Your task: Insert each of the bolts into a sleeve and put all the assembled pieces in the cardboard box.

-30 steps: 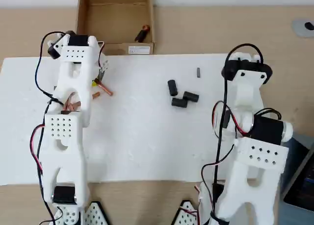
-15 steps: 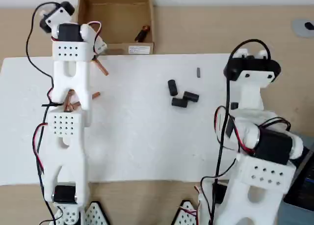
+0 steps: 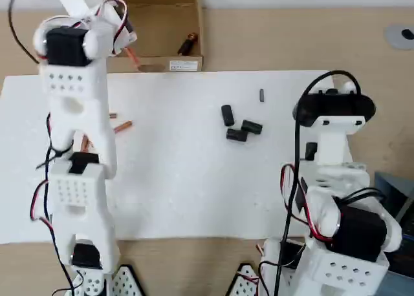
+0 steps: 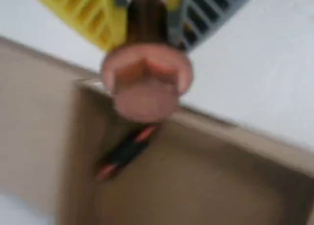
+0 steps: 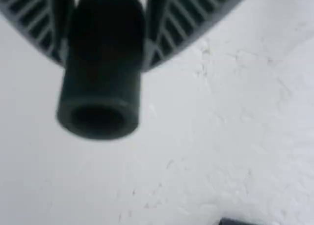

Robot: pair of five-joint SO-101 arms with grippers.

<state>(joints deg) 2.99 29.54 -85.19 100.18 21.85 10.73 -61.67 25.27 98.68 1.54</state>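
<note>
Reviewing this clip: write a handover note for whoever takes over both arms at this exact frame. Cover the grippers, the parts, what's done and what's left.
Left gripper: shut on a bare copper bolt, held over the near rim of the cardboard box.
Right gripper: shut on a black sleeve, above the white mat.
Done: one assembled piece lies in the box.
On the mat: three loose sleeves mid-table and loose bolts beside the left arm.
Left: the held bolt has no sleeve yet. It likely goes into the held sleeve, then the box. Repeat for the rest.
</note>
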